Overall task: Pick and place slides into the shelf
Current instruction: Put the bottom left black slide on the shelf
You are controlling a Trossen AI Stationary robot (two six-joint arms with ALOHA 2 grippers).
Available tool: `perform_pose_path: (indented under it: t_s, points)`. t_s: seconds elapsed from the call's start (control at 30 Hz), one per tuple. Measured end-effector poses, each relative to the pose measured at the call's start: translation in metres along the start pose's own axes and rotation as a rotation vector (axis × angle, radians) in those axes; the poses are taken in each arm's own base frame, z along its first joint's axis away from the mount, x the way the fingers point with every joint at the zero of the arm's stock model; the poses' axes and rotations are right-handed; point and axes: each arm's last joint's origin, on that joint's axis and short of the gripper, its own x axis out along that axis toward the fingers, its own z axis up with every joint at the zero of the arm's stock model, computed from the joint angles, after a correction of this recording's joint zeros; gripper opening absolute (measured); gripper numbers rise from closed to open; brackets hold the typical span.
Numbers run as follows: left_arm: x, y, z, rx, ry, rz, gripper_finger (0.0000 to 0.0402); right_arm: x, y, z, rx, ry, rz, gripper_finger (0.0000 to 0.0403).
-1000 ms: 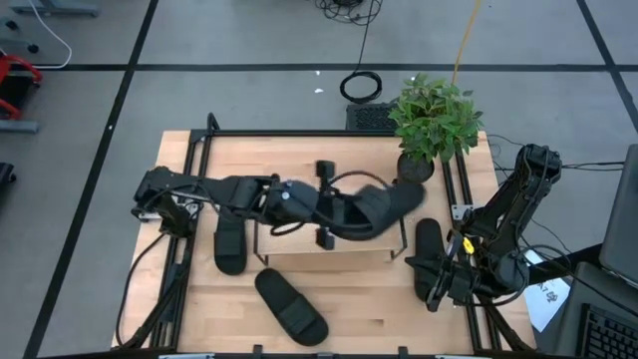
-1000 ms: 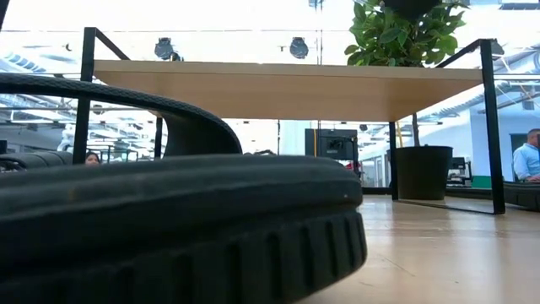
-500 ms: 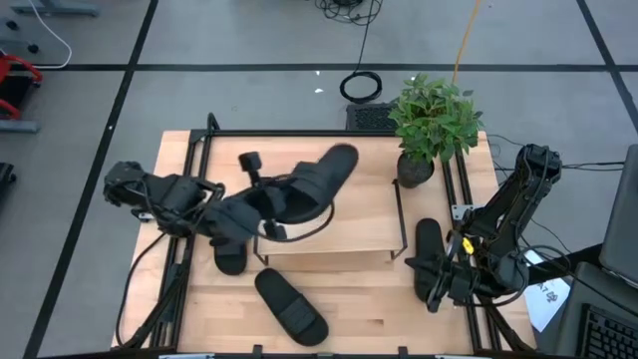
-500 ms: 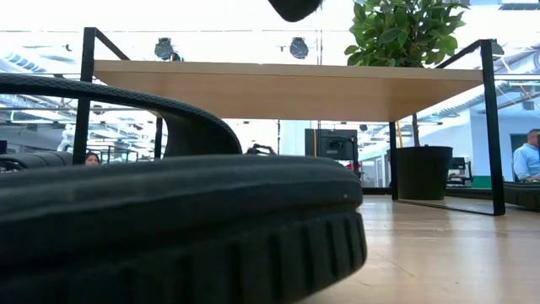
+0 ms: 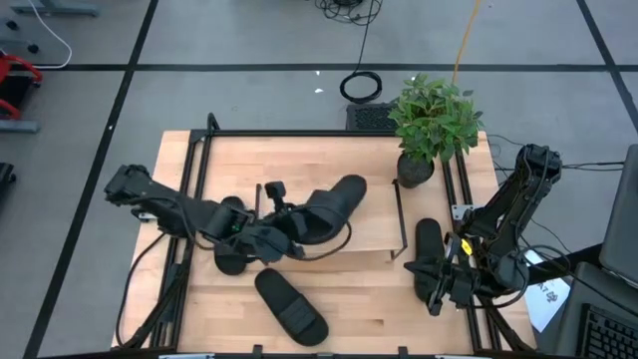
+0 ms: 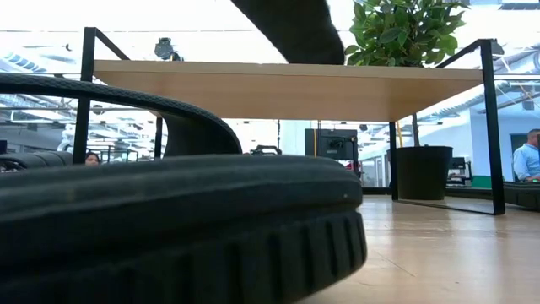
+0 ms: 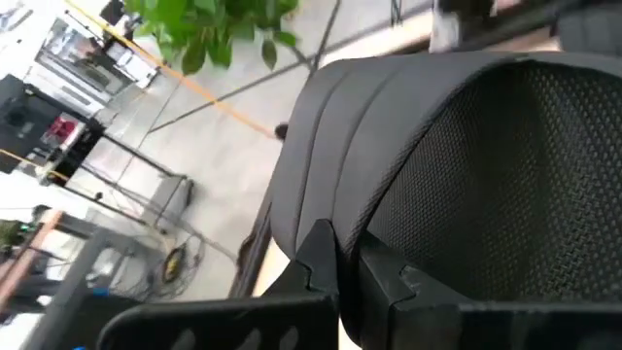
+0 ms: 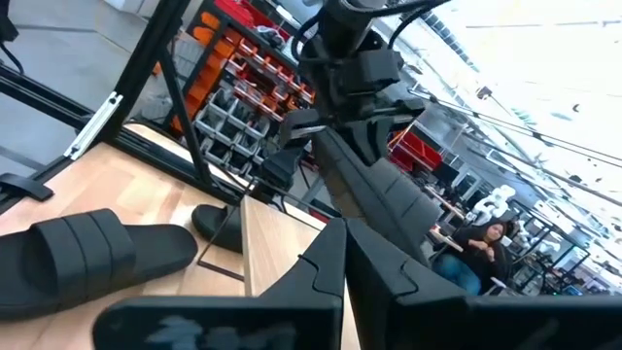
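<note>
Black rubber is what I've got in the left hand [image 5: 282, 221]: its fingers are clamped on the strap of one slide [image 5: 321, 206], which hangs over the near-left part of the shelf [image 5: 374, 224], toe pointing toward the potted plant [image 5: 432, 122]. In the left wrist view that slide's [image 7: 457, 185] ribbed strap and mesh lining fill about the right half. From the low view I see its sole [image 6: 287, 27] dipping in above the shelf's wooden top board [image 6: 278, 84].

Left of the shelf, a second slide [image 5: 230, 249] lies flat on the table [image 5: 379, 309], partly under my left arm. A third slide [image 5: 290, 305] lies in front of the shelf, angled, its far end right by the front-left wire leg; I take it for the big sole [image 6: 169, 228] that crowds the low view, right up against the camera.

Right of the shelf, the fourth slide [image 5: 429, 247] lies beside the shelf's right legs, at the table's right rail. My right hand [image 5: 436, 289] waits at that slide's near end, fingers shut with nothing between them. In the right wrist view the shelf's edge [image 8: 272, 243] and the third slide [image 8: 87, 258] show past those closed fingers [image 8: 326, 262]. A person [image 6: 529, 156] stands in the room beyond the shelf.
</note>
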Motion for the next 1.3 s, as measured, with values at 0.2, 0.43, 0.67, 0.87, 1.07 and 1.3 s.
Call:
perform_pose_path:
  t_s: [0.2, 0.43, 0.67, 0.87, 1.07, 1.3]
  points:
    - [0.023, -0.015, 0.006, 0.052, 0.074, 0.219, 0.0000, 0.000, 0.000, 0.000, -0.001, 0.001, -0.001, 0.0000]
    - [0.048, -0.051, 0.011, 0.162, 0.135, 0.221, 0.0000, 0.002, -0.001, -0.001, -0.003, 0.005, -0.007, 0.0000]
    - [0.054, -0.082, 0.024, 0.249, 0.148, 0.305, 0.0000, 0.002, -0.001, -0.001, 0.005, 0.005, -0.008, 0.0000]
    - [0.050, -0.097, 0.035, 0.243, 0.131, 0.316, 0.0000, 0.002, -0.001, -0.001, 0.006, 0.006, -0.008, 0.0000]
    - [0.054, -0.101, 0.032, 0.192, 0.134, 0.314, 0.0000, 0.002, -0.001, -0.001, 0.006, 0.006, -0.008, 0.0000]
    - [0.060, -0.097, 0.023, 0.152, 0.191, 0.261, 0.0000, 0.002, -0.001, -0.001, 0.007, 0.006, -0.008, 0.0000]
